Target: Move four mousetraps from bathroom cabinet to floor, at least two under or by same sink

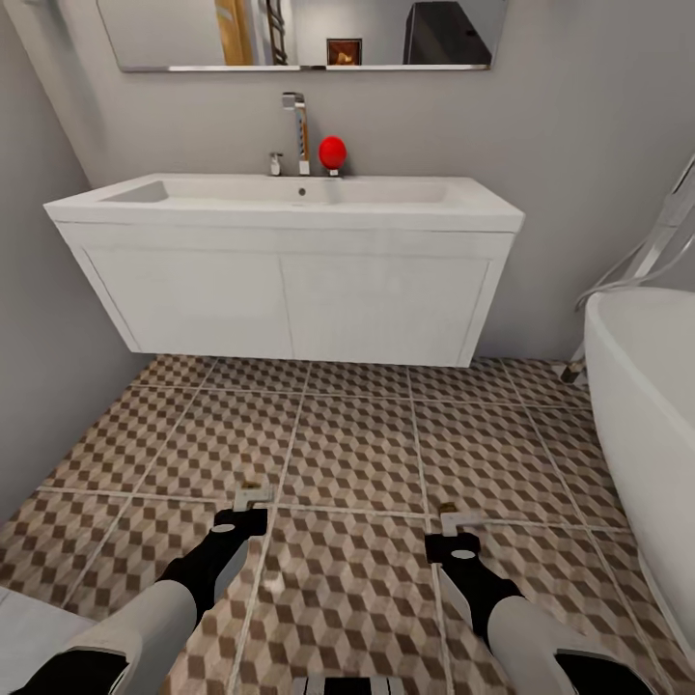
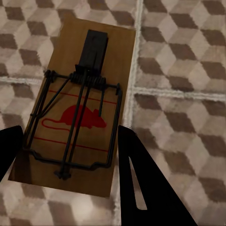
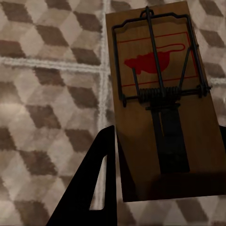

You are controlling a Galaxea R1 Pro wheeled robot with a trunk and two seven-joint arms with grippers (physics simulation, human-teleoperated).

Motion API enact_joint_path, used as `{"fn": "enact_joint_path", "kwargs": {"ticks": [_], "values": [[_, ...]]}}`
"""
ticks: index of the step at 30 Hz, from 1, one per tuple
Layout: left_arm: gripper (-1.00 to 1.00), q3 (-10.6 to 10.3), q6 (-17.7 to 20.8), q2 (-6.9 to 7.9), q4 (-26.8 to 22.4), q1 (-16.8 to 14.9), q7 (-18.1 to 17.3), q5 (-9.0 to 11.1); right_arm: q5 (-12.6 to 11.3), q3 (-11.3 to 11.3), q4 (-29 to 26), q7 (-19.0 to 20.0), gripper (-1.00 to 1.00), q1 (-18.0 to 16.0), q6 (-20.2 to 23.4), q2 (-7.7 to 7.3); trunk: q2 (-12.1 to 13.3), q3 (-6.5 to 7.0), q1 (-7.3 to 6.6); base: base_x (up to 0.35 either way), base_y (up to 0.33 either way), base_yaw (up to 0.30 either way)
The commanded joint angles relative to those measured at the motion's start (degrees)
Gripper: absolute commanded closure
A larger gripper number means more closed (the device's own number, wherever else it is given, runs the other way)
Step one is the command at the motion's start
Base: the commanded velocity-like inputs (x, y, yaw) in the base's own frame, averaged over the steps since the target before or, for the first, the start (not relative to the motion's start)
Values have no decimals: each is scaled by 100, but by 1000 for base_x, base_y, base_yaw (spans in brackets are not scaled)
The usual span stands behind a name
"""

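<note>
The left gripper (image 1: 253, 499) hangs over the floor (image 1: 357, 454), in front of the sink (image 1: 290, 198) and well short of it. In the left wrist view its fingers (image 2: 146, 183) are clamped on the sides of a mousetrap (image 2: 82, 108), wire and red mouse mark facing the camera.

The right gripper (image 1: 454, 521) hangs level with it, to the right. Its fingers (image 3: 94, 183) are closed on a second trap (image 3: 162, 101), held by the end nearest the wrist.

Judged step: setting both traps down beside the sink.

- Advance both arms toward the vanity (image 1: 290, 290), so each trap lands under it or directly against its front line.
- Lower until the board is flat on the tiles before releasing; a drop could tip or bounce it.
- Keep the traps apart.
- Avoid the bathtub (image 1: 647, 405) on the right.
</note>
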Motion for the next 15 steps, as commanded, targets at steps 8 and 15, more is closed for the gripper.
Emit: {"fn": "enact_joint_path", "kwargs": {"ticks": [8,15], "values": [[100,-48,36,4,-11,-1,36,25,45,-55,-1,1,100,-3,-19,-1,-13,-182,19,0,0,0],[100,-49,36,4,-18,-1,36,25,46,-56,-1,0,100,-3,-21,-3,-22,-337,37,0,0,0]]}}
